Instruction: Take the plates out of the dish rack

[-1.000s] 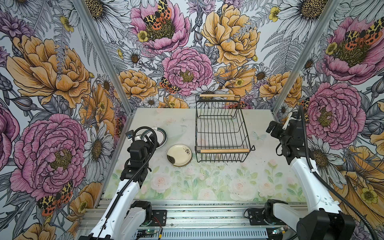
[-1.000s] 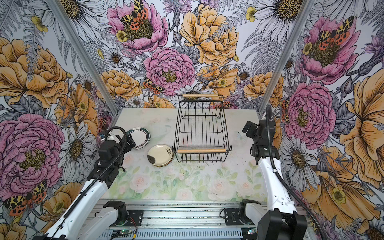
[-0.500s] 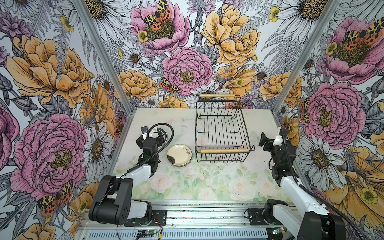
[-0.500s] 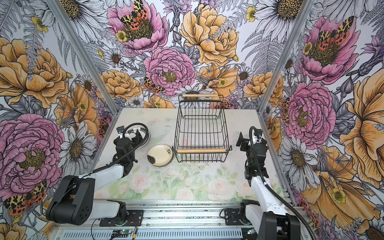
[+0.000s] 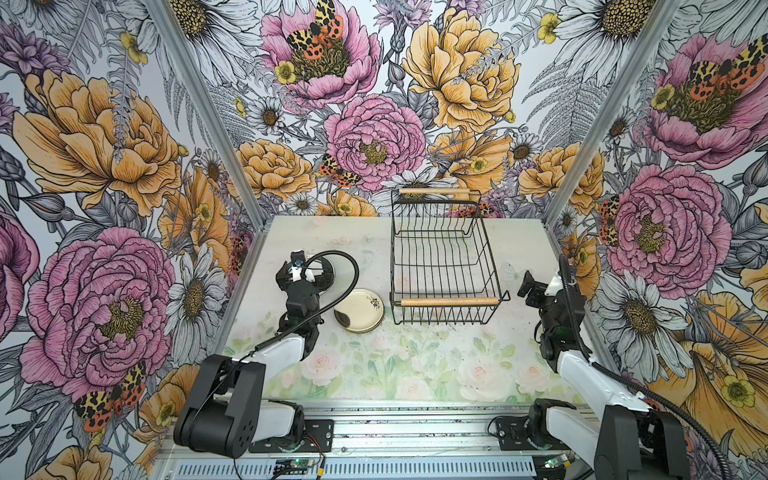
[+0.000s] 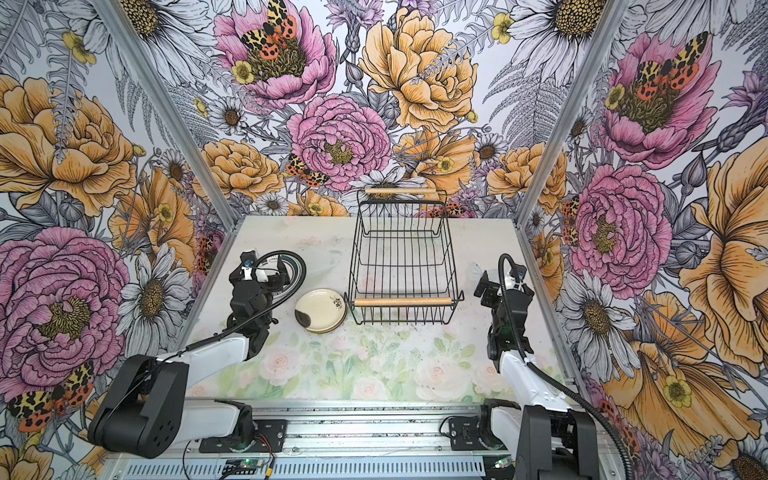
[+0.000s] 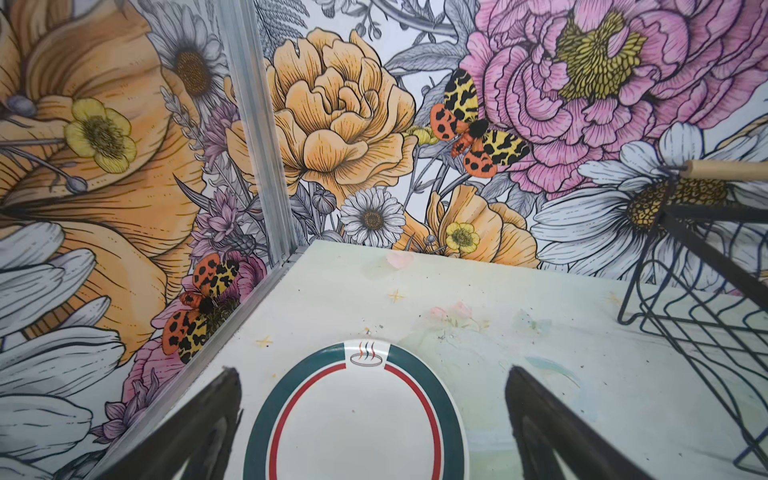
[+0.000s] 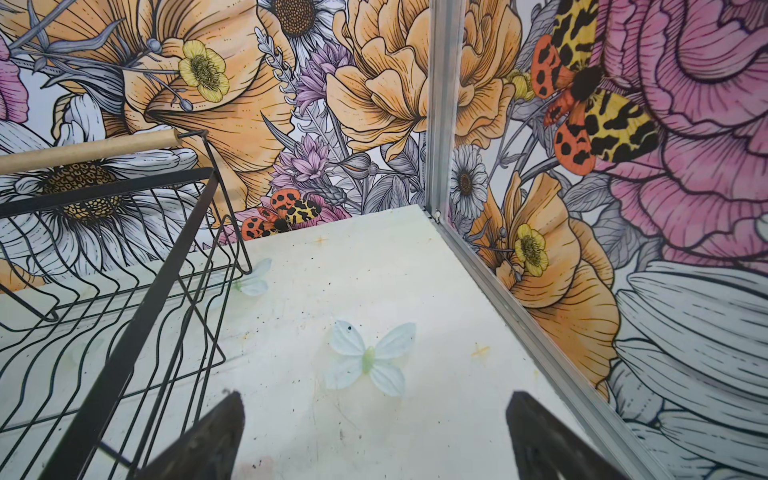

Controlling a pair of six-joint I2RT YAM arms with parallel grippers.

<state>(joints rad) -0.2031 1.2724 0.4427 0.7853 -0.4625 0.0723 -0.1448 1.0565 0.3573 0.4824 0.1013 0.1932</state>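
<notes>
Dish rack stands at the far middle of the table | cream plates sit stacked just outside its near-left corner | teal-rimmed plate lies flat below my left gripper, jaws spread wide, holding nothing | my right gripper, equally wide and empty-handed, hovers right of the rack.

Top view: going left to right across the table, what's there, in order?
left gripper → cream plate → dish rack → right gripper. The green-rimmed plate overlaps the left gripper, so it is left out.
</notes>
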